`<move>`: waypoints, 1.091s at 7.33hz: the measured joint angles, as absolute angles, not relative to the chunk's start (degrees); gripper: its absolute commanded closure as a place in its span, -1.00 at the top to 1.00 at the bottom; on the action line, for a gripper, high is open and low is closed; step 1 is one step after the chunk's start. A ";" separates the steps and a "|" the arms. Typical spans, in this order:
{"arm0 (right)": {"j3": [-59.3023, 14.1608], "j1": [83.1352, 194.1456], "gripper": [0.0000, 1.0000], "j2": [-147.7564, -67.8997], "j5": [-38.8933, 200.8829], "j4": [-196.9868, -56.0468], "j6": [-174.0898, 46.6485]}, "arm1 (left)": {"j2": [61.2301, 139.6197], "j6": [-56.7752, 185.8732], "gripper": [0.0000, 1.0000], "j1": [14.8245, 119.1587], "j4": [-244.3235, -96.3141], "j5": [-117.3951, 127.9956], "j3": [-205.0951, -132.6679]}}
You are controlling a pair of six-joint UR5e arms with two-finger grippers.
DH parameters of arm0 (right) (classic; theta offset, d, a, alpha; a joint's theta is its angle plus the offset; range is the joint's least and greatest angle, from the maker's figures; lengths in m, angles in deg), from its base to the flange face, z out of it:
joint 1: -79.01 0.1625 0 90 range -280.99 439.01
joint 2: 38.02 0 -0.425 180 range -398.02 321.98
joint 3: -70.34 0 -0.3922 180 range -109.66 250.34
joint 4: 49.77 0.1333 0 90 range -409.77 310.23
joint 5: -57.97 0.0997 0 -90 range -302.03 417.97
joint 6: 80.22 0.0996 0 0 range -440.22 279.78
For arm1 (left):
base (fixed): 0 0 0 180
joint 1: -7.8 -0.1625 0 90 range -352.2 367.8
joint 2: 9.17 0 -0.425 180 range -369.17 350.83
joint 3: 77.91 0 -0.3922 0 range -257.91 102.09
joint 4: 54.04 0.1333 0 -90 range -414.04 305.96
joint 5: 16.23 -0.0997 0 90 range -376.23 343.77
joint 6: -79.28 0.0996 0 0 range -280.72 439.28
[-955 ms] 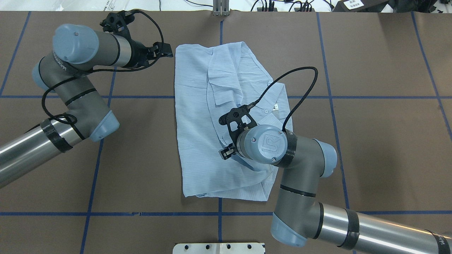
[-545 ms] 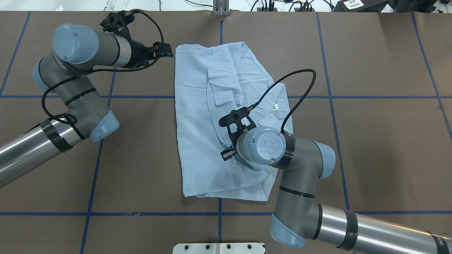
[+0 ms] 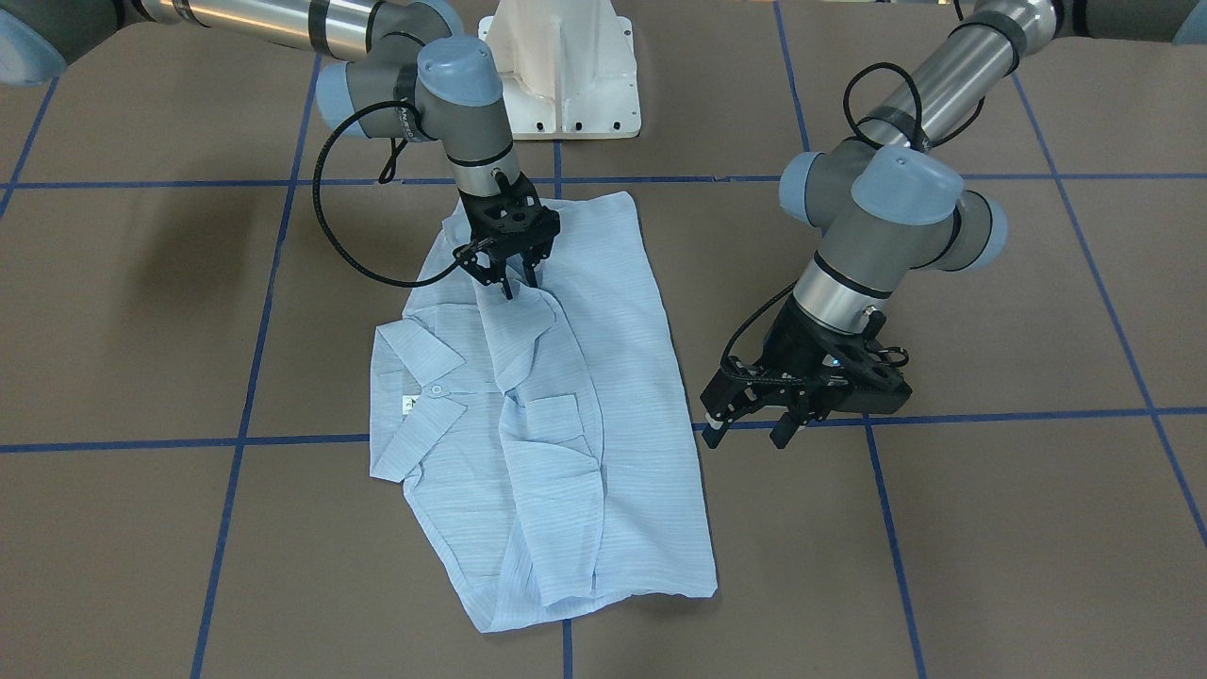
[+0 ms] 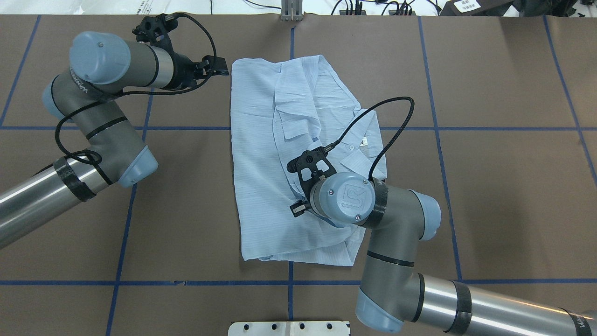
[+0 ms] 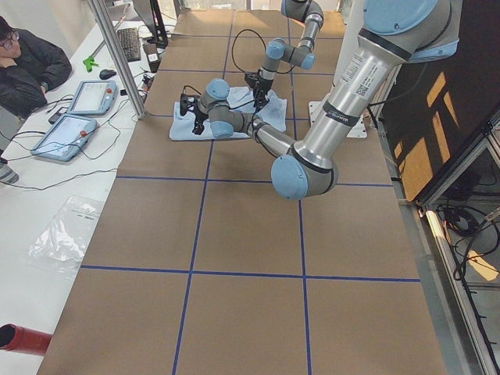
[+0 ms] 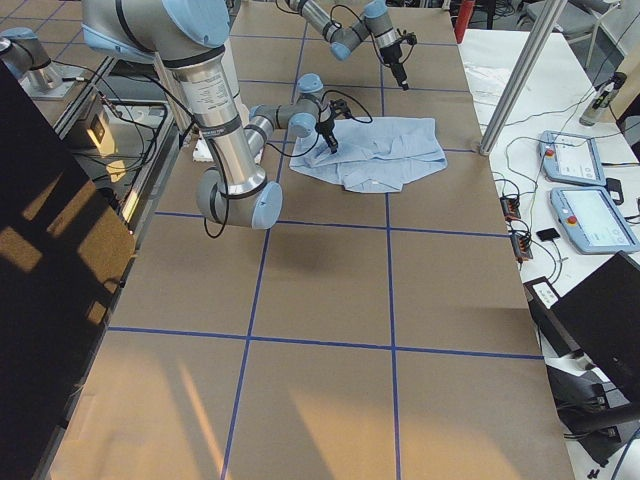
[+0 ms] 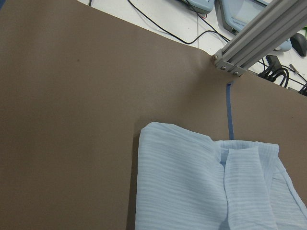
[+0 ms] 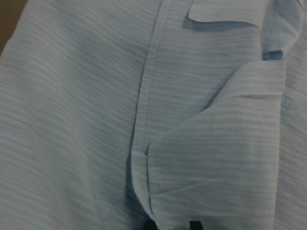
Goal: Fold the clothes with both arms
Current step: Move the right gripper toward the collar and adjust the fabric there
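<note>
At the centre of the overhead view, on a brown table (image 4: 489, 186) crossed by blue tape lines (image 4: 436, 70): a light blue, finely striped shirt (image 4: 259, 154). Lies partly folded as a long block running from upper to lower frame. Shows its collar (image 4: 373, 126) and small neck label (image 4: 364, 141) toward the right side, and a chest pocket (image 4: 298, 126) nearer the middle.

From the lower right of that view: right arm (image 4: 406, 219). Bends over the lower middle of the shirt and hides its own fingers from above.

Upper left of centre in the front-facing view: right gripper (image 3: 517, 283). Points straight down with fingers drawn narrow, closing on a raised ridge of shirt cloth. In the right wrist view, fills the frame with striped fabric and the button placket; shows two dark fingertips (image 8: 151, 224) at the bottom edge, either side of a folded peak.

From the left edge of the overhead view: left arm (image 4: 93, 121). Ends in the left gripper (image 4: 219, 66), just beside the shirt's upper left corner, off the cloth. In the front-facing view, sits at right of centre (image 3: 747, 432) with fingers spread wide, holding nothing.

At the top of the front-facing view: a white pedestal base (image 3: 566, 75).
</note>
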State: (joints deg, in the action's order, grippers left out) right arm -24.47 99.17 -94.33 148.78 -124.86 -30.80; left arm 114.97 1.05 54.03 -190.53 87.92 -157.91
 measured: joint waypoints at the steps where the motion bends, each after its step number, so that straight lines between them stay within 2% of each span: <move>1: -24.65 98.99 -1.00 -94.33 148.82 -124.84 -30.54 | 115.00 1.05 0.98 54.03 -190.53 87.92 -157.91; 3: -26.05 99.49 -1.00 -94.87 149.18 -124.89 -29.89 | 115.05 1.04 0.98 54.03 -190.53 87.92 -157.91; 6: -31.62 101.96 -1.00 -101.79 150.39 -125.22 -29.75 | 115.47 0.76 0.98 54.03 -190.51 87.92 -157.88; 8: -32.38 103.25 -1.00 -103.81 150.73 -125.39 -29.70 | 115.68 0.71 0.98 54.03 -190.53 87.92 -157.73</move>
